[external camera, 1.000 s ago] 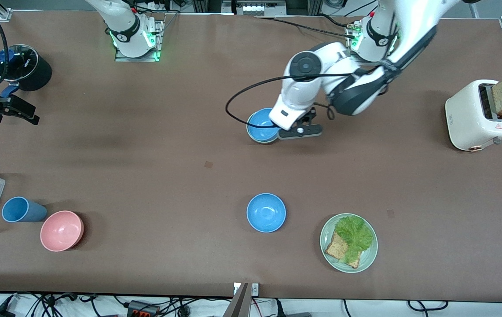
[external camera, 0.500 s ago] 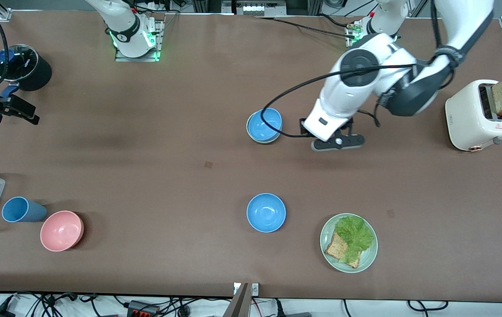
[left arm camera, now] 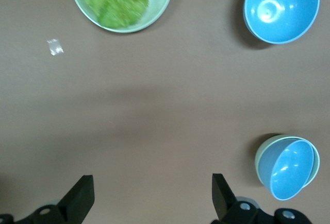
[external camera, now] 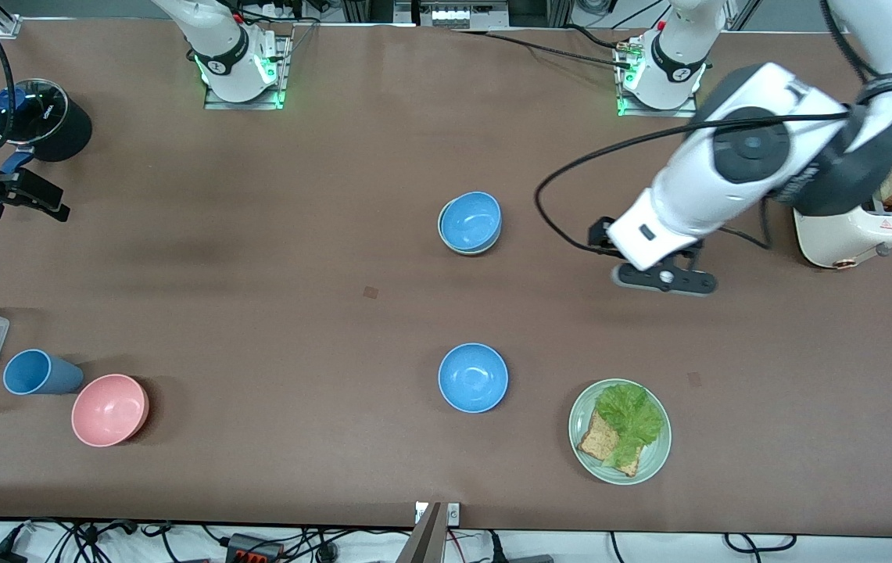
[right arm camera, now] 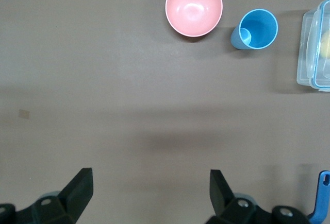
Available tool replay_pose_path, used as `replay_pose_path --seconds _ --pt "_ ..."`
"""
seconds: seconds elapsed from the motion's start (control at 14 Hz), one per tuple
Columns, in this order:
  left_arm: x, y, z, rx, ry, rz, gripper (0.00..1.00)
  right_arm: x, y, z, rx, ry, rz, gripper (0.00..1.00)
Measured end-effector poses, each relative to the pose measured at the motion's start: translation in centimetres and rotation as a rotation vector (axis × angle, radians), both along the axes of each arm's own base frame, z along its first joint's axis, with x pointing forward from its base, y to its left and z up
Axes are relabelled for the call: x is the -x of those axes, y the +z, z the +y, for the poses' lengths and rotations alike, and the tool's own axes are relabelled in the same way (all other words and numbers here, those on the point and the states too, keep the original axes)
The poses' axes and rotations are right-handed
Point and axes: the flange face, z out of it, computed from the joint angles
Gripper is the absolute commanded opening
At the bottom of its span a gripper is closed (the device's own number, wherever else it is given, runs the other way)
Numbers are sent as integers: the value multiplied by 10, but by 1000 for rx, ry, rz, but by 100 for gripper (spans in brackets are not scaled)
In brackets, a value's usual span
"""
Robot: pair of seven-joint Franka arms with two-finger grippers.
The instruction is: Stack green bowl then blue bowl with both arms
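**Blue bowl sits nested in green bowl**

The glossy sky-blue bowl (external camera: 471,220) rests inside the pale mint-green bowl (left arm camera: 262,153) at mid-table. The left gripper (external camera: 664,279) hangs wide open, empty, over bare table beside the stack. The right gripper (right arm camera: 149,195) waits, spread, empty.

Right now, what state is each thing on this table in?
Stacked blue bowl: nested in the green bowl.
Other blue bowl: upright, empty.
Pink bowl: upright, empty.
Blue cup: standing upright.
Plate: holds bread and lettuce.
Toaster: bread sticking up.
Left gripper: open, holding nothing.
Right gripper: open, waiting.
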Motion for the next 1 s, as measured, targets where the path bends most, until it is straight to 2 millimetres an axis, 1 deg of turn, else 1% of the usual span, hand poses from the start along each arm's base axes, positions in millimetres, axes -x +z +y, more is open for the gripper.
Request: replay_pose_path --seconds 0.21,0.36,0.43,0.57,0.71,0.79,0.86,1.0 --pt "-20 15 57 14 -23 -8 100 0 1 0 0 0 -1 100" --pt "-31 29 97 31 -62 -28 100 0 1 0 0 0 -1 100" --pt "-35 33 114 37 -83 -36 100 0 1 0 0 0 -2 100" --pt "-41 38 136 42 -115 -46 100 0 1 0 0 0 -2 100" --pt "-46 43 149 38 -160 -64 100 1 1 0 0 0 -2 100" --pt "-48 45 152 24 -201 -73 100 1 2 0 0 0 -3 100" --pt "-50 46 147 8 -242 -80 100 1 3 0 0 0 -5 100" --pt "-52 45 127 -27 -280 -69 100 3 6 0 0 0 -10 100"
